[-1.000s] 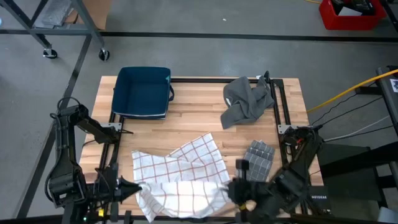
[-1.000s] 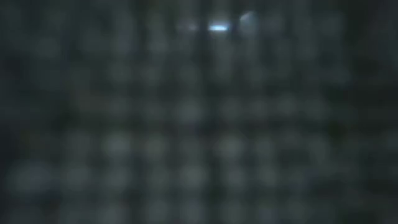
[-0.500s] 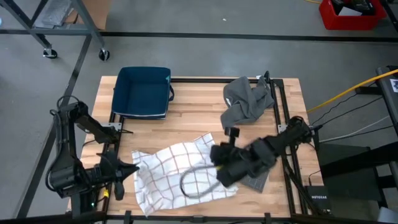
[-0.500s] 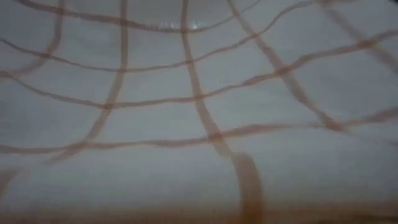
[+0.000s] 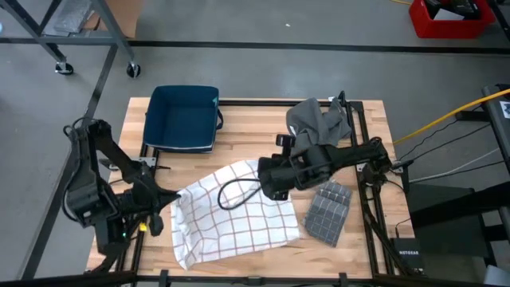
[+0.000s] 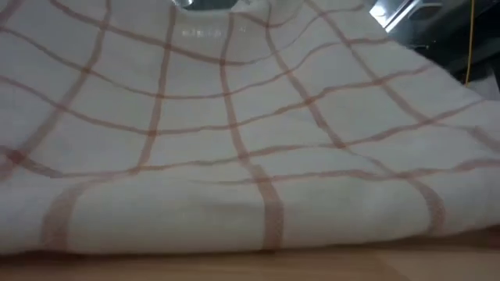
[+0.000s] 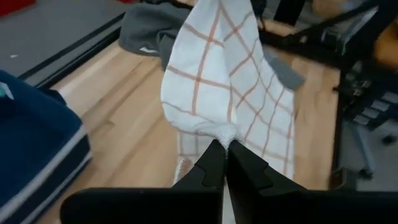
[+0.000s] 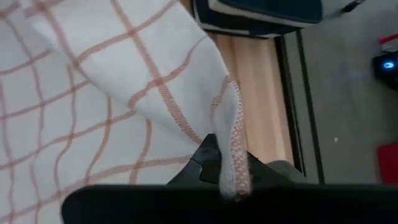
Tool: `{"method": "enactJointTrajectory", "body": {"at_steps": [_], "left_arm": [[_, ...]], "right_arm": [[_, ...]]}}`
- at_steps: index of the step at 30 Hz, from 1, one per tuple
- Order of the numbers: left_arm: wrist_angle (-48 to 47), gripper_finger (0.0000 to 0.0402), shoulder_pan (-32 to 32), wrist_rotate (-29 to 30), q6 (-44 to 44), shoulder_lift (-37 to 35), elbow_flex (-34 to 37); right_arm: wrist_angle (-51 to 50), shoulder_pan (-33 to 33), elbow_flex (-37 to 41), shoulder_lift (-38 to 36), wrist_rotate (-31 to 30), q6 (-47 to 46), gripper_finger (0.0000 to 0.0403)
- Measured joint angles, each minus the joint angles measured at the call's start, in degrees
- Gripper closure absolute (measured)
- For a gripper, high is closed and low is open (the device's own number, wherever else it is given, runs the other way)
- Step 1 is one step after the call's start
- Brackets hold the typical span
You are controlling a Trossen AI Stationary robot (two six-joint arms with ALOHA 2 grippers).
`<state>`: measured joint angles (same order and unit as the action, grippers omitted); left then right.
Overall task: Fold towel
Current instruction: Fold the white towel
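The white towel with red checks [image 5: 239, 219] lies at the table's near middle, and its folded near edge [image 6: 250, 234] rests on the wood. My left gripper [image 5: 174, 199] is shut on the towel's left corner. My right gripper [image 5: 258, 174] is shut on the towel's far right corner, near the table's centre. The held edge runs raised between the two grippers, and the cloth drapes down from it toward the near edge. In the low view the towel fills almost the whole picture. My left gripper pinches a corner of the towel [image 7: 225, 132] between its two fingers, coming from the table's left and slanting down. The cloth spreads away from the fingers toward the other arm, lifted off the wood. My right gripper pinches the towel's hemmed edge [image 8: 233, 127] at a corner between its two fingers, slanting down from the table's right. The cloth fans out from the fingers and drapes down onto the towel below.
A dark blue bin [image 5: 183, 118] stands at the far left. A crumpled grey cloth [image 5: 317, 127] lies at the far right. A folded grey checked towel [image 5: 328, 211] sits right of the white towel. Black frame rails [image 5: 358, 143] run along the table's sides.
Both grippers have carried the towel's near edge toward the far edge, the right one much farther and also leftward. The towel has folded over on itself: its near part stays on the table while the held edge has travelled over it.
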<state>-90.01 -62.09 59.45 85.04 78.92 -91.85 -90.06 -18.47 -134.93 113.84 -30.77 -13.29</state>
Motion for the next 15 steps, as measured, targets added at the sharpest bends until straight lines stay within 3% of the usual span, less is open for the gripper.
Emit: {"method": "enactJointTrajectory", "body": {"at_steps": [7, 15], "left_arm": [[0.0, 0.0401, 2.3, -3.8, -3.9, -5.7, 5.2], [0.0, 0.0401, 2.3, -4.3, 0.1, -16.5, 13.7]], "right_arm": [[0.0, 4.3, 0.0, 0.0, 5.2, 4.2, 0.0403], [0.0, 7.8, 0.0, -0.1, 17.0, 6.3, 0.0403]]}}
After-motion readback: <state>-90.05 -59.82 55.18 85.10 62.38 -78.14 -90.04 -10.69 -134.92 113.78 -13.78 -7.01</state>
